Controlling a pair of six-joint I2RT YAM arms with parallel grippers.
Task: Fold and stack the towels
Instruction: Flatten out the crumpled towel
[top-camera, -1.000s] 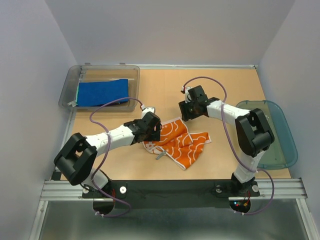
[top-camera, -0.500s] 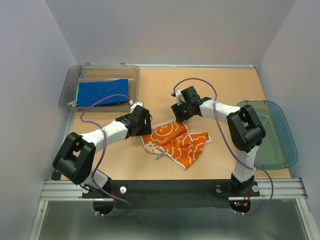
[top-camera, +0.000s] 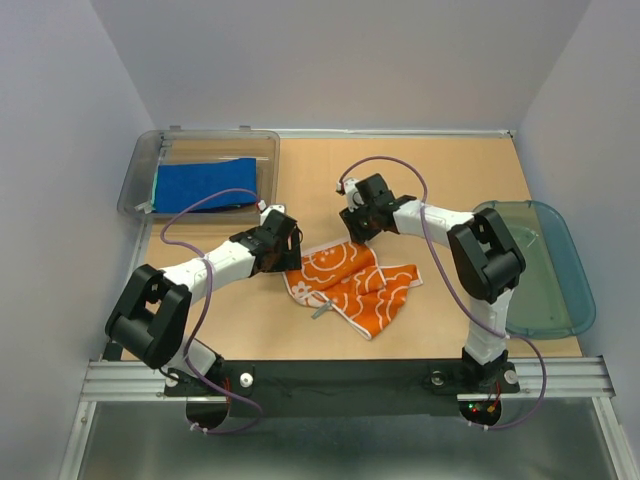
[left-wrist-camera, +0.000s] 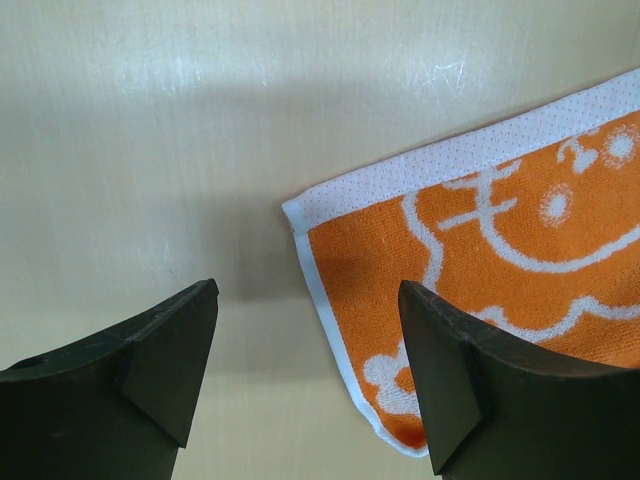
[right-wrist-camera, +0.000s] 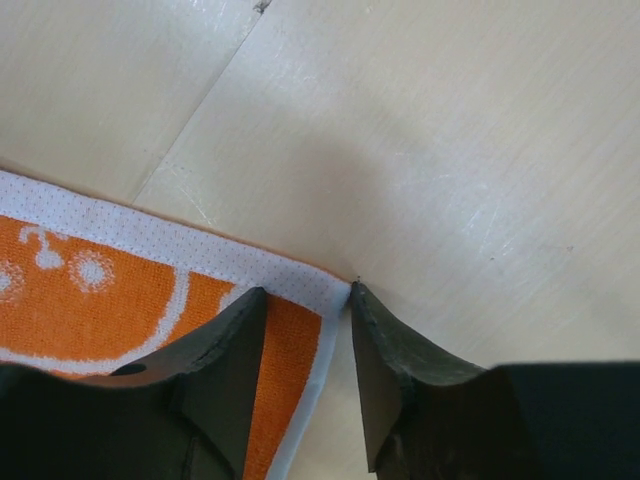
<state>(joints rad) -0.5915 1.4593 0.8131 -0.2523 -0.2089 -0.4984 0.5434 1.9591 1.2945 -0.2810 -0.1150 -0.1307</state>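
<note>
An orange towel with white flower prints (top-camera: 352, 285) lies rumpled and partly folded over itself at the middle of the table. My left gripper (top-camera: 287, 266) is open, low over its left corner; in the left wrist view the white-edged corner of the towel (left-wrist-camera: 500, 250) lies between the wide-apart fingers of the left gripper (left-wrist-camera: 305, 380). My right gripper (top-camera: 357, 238) is at the towel's far corner. In the right wrist view its jaws (right-wrist-camera: 305, 300) stand narrowly apart, straddling the flat white corner of the towel (right-wrist-camera: 100, 280). A royal blue towel (top-camera: 205, 183) lies folded in the bin. The other towels are out of view.
A clear grey plastic bin (top-camera: 145, 170) stands at the far left with the blue towel in it. A teal translucent oval basket (top-camera: 560, 275) sits at the right table edge. A small grey tag (top-camera: 320, 311) sticks out from the towel's near side.
My left gripper has pulled back left off the towel to its left corner. My right gripper has moved left and down to the towel's far corner.
</note>
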